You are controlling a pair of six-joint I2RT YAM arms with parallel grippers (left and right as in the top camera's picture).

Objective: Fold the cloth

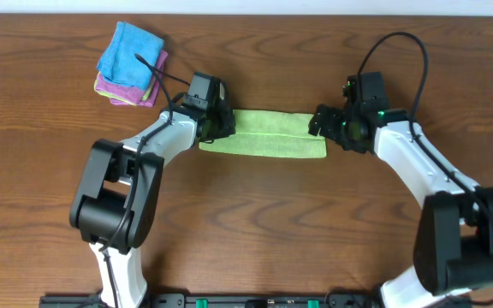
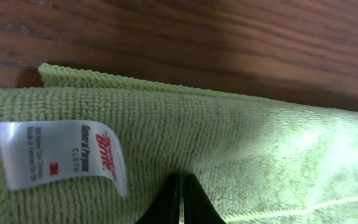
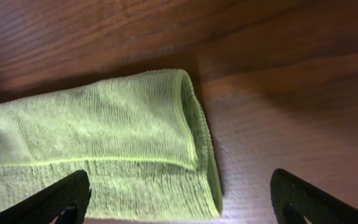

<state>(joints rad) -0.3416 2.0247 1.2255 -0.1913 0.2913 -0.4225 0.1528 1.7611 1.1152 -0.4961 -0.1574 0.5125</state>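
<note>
The green cloth [image 1: 264, 137] lies on the wooden table as a long, narrow folded strip. My left gripper [image 1: 214, 127] is at its left end. In the left wrist view the fingers [image 2: 182, 186] are pressed together, pinching the cloth [image 2: 241, 137] beside a white label [image 2: 61, 152]. My right gripper [image 1: 319, 121] is at the strip's right end. In the right wrist view it [image 3: 179, 190] is wide open and empty, straddling the folded right end of the cloth [image 3: 104, 124], which rests flat with its layers stacked.
A stack of folded cloths [image 1: 131, 64], blue on top with yellow and pink beneath, sits at the back left of the table. Bare wood [image 1: 264, 231] lies in front of the green strip.
</note>
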